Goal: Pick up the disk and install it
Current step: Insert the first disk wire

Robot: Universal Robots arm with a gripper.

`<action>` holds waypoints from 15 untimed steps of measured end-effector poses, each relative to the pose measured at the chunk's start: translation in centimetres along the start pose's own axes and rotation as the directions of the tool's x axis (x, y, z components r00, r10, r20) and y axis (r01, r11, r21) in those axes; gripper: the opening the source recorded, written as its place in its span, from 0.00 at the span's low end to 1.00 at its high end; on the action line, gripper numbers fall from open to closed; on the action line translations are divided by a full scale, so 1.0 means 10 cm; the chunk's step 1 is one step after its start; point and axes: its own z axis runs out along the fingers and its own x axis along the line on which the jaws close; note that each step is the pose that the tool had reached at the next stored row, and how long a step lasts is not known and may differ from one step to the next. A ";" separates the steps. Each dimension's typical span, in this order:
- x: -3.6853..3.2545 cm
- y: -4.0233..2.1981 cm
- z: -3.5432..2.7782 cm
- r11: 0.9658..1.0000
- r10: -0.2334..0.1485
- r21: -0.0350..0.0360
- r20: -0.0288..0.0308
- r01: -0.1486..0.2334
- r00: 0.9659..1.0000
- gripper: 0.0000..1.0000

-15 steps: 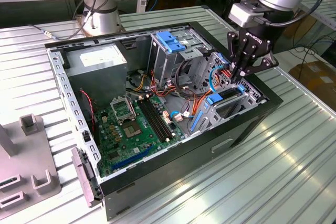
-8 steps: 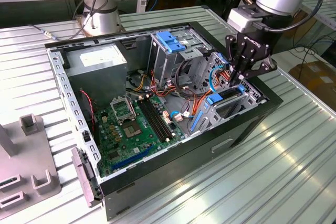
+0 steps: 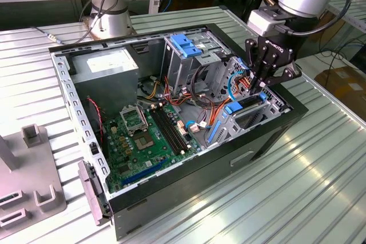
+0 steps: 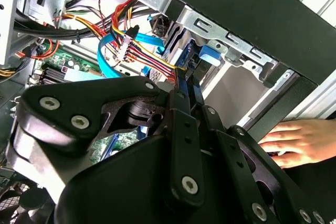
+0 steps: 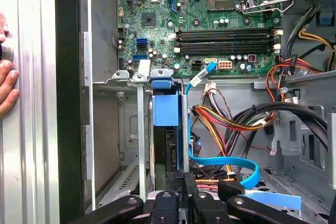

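Observation:
The disk [image 3: 247, 107] stands on edge in a metal bay at the open computer case's corner, on the exterior view's right. Its blue carrier frame [image 5: 165, 111] and dark edge sit between the bay's metal rails in the first wrist view. My gripper [image 3: 255, 88] reaches down from above onto the disk's upper edge. Its black fingers [image 4: 184, 95] are drawn close together on the thin blue-edged disk, with the gripper [image 5: 181, 195] right at the bay's mouth. The disk's label is hidden.
Red, yellow and orange wires and a blue flat cable [image 5: 226, 163] run beside the bay. The case also holds a motherboard [image 3: 146, 135], a grey power-supply box [image 3: 106, 64] and a drive cage with a blue clip [image 3: 186, 44]. A person's hand [image 4: 299, 140] rests outside the case wall.

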 end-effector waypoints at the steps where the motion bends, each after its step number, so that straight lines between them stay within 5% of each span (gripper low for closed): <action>1: 0.001 0.000 0.002 1.000 0.000 0.000 0.000 0.000 1.000 0.16; 4: 0.035 0.036 0.048 1.000 -0.021 0.002 0.000 0.021 1.000 0.16; 6: 0.035 0.037 0.051 0.999 -0.030 0.015 0.000 0.030 1.000 0.16; 15: 0.034 0.046 0.074 0.999 -0.043 0.017 0.000 0.043 0.999 0.16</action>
